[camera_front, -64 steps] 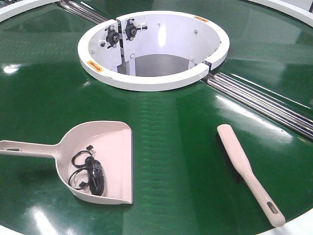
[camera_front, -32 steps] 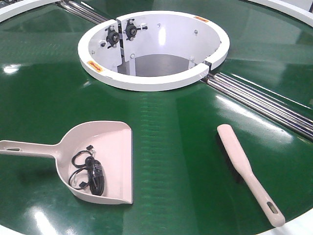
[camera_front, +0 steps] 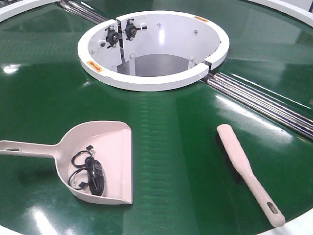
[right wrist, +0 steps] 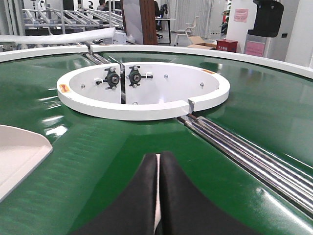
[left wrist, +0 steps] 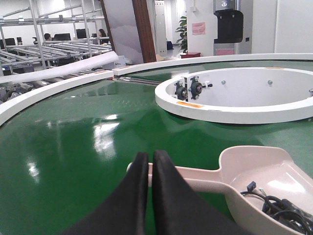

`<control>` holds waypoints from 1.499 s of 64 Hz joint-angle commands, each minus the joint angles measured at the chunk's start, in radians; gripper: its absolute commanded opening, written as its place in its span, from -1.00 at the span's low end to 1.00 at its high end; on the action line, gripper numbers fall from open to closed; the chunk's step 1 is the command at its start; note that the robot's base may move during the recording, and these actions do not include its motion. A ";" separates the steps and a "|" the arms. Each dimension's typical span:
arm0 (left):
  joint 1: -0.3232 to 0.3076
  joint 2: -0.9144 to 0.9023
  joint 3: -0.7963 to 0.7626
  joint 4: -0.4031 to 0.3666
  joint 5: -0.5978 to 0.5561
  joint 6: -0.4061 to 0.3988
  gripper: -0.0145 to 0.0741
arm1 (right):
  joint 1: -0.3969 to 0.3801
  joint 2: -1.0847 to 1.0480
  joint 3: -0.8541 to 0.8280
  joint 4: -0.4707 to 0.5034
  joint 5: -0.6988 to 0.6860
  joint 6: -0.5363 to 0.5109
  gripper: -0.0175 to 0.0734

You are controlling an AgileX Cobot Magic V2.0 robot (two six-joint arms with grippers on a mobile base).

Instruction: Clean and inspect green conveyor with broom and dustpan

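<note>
The green conveyor (camera_front: 176, 147) fills the front view. The dustpan (camera_front: 110, 144) lies on it at the front left, handle pointing left, with a black coiled cable (camera_front: 90, 175) inside. The broom (camera_front: 240, 164) lies at the front right, handle toward the near edge. Neither gripper shows in the front view. In the left wrist view my left gripper (left wrist: 149, 154) is shut and empty, just in front of the dustpan's (left wrist: 259, 169) handle end. In the right wrist view my right gripper (right wrist: 158, 155) is shut, with a pale sliver of the broom (right wrist: 157, 196) showing through its narrow slit.
The white ring hub (camera_front: 146, 82) stands at the belt's middle, with black bearings on its inner wall. Silver rails (camera_front: 259, 100) run from the hub toward the back left and the right. The dustpan's lip (right wrist: 17, 152) shows at the left of the right wrist view.
</note>
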 commanded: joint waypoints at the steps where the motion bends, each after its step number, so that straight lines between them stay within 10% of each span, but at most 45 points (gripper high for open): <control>1: 0.003 -0.014 0.010 0.002 -0.067 -0.043 -0.69 | -0.004 0.019 -0.026 0.003 -0.080 -0.001 -0.63; 96: -0.047 -0.014 0.008 0.019 -0.059 -0.151 -0.69 | -0.004 0.019 -0.026 0.003 -0.080 -0.001 -0.63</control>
